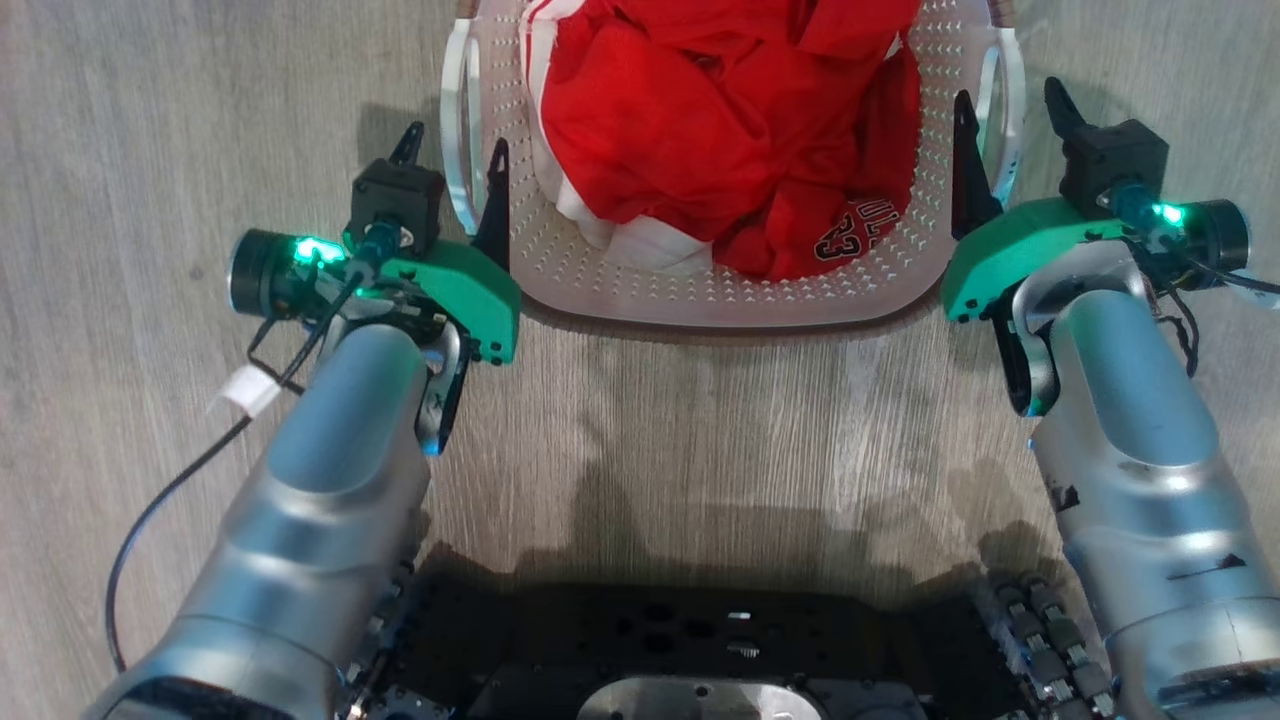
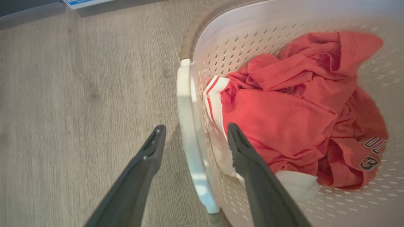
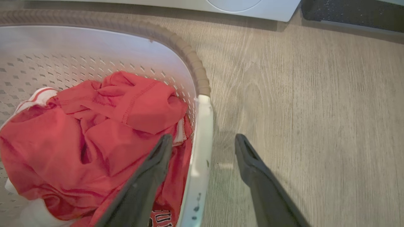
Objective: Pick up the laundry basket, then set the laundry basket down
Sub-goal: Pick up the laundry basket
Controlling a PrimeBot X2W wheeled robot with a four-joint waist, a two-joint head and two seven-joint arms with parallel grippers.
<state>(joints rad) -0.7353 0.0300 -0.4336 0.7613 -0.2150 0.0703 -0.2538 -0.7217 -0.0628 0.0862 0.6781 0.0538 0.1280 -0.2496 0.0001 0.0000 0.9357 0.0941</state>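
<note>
Wooden floor (image 1: 700, 420) bears one laundry basket (image 1: 640, 280) between left hand (image 1: 452, 140) and right hand (image 1: 1008, 90).

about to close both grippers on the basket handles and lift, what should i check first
1. Left gripper open: ok.
2. Right gripper open: ok.
3. Left handle between the left fingers, one outside and one inside the basket: ok.
4. Right handle between the right fingers: ok.
5. Cloth free of the inner fingers: cannot tell; both overlap it in the wrist views.
6. Basket flat on the floor: ok.
</note>
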